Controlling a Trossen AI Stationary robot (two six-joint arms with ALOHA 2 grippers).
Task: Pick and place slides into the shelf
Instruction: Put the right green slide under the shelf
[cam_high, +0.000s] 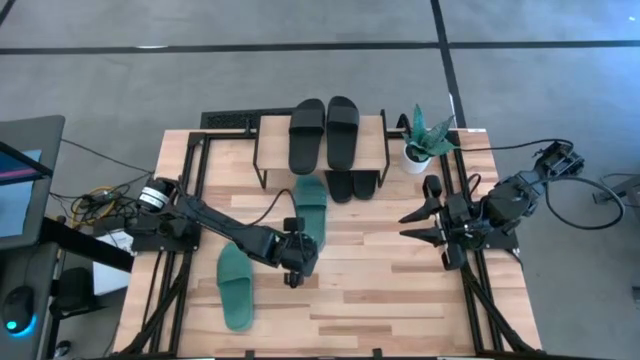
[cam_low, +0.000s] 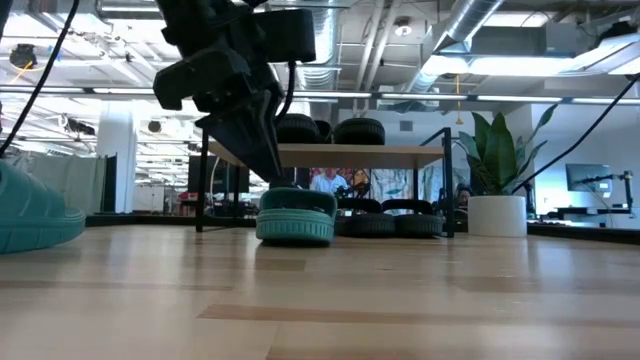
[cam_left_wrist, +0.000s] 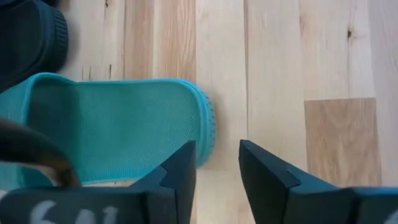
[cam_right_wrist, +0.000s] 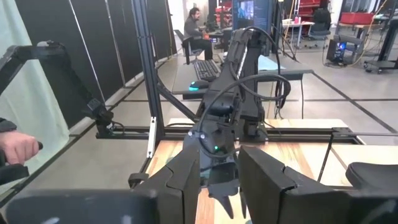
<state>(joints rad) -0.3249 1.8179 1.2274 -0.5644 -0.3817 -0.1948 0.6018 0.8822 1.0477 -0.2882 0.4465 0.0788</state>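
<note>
The slides: a dark green flat rubber slide sandal (cam_high: 311, 205) lies on the table just in front of the low rack with a light wood plank top on thin black legs (cam_high: 372, 128), its heel toward the left gripper (cam_high: 297, 255). A second green slide (cam_high: 235, 288) lies nearer the front edge, well apart. Two matte black slides (cam_high: 325, 132) sit on the shelf top and another black pair (cam_high: 353, 185) underneath it.

The green slide looks light, soft and bendable, with a matte textured footbed that should not slip much; its thin heel rim or the wide strap seems the sensible place to pinch. The left gripper hangs over that heel edge, fingers (cam_left_wrist: 177, 180) parted with a narrow gap, one over the sole and the other over bare wood, holding nothing. The right gripper (cam_high: 425, 225) waits at the table's right side, fingers apart and empty.

The light wooden tabletop (cam_high: 390, 300) is smooth; a potted plant in a white pot (cam_high: 425, 140) stands beside the shelf. Beyond lies an open workshop where a person (cam_right_wrist: 196, 28) sits at a desk.
</note>
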